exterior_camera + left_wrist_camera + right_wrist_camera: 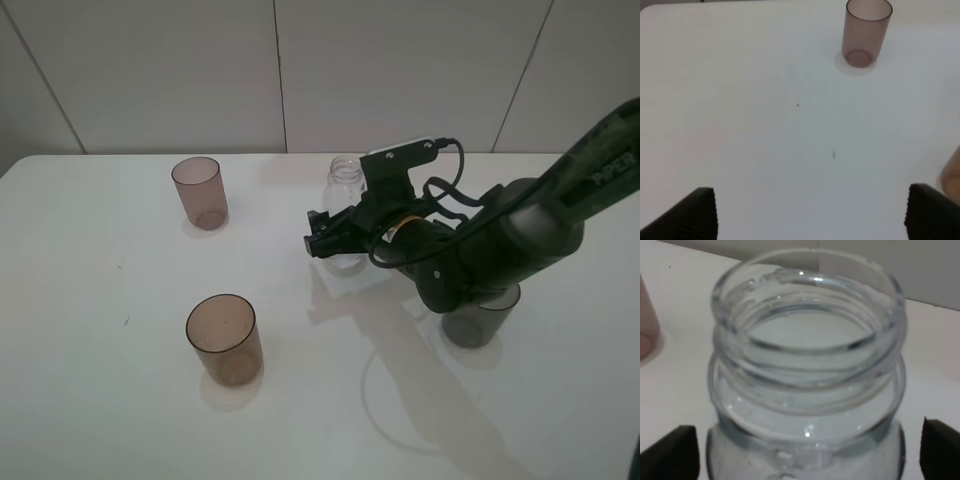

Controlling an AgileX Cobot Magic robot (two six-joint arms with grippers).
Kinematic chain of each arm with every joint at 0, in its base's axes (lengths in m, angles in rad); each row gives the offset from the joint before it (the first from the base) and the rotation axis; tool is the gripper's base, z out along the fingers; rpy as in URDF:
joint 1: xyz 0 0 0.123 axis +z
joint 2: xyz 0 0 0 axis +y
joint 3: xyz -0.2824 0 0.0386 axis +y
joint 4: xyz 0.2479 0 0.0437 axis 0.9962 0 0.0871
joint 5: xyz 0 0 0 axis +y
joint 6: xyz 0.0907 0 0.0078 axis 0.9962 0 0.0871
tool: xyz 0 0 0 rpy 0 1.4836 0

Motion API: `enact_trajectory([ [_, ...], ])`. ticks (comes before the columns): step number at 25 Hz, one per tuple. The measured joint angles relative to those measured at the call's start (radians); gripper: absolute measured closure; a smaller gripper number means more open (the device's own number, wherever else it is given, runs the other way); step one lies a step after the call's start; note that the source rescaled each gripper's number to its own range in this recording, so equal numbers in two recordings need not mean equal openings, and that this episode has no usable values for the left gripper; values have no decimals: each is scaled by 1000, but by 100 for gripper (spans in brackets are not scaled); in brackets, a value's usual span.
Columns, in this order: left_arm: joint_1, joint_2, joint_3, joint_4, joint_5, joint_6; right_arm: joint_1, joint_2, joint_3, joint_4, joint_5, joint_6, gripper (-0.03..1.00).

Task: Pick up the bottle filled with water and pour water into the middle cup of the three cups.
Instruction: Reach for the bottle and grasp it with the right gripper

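The clear capless bottle (346, 180) stands upright on the white table, right of centre toward the back. My right gripper (335, 245) is open, with a finger on each side of the bottle's body. In the right wrist view the bottle (807, 340) fills the frame, and the right gripper (805, 455) has its dark fingertips (670, 452) standing apart from the bottle's sides. The amber-brown middle cup (225, 340) stands at the front left. My left gripper (812, 215) is open over bare table with nothing between its fingers. It does not show in the exterior view.
A mauve-pink cup (198, 190) stands at the back left, and the left wrist view also shows this pink cup (865, 32). A smoky grey cup (482, 325) sits partly under my right arm. The amber cup's edge (952, 175) shows in the left wrist view.
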Motion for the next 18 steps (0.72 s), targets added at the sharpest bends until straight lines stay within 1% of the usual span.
enact_trajectory([
  [8,0,0,0,0,0,0,0,37,-7,2,-7,0,-3],
  [11,0,0,0,0,0,0,0,46,-9,3,-25,1,-3],
  [18,0,0,0,0,0,0,0,46,-37,3,-32,24,-3],
])
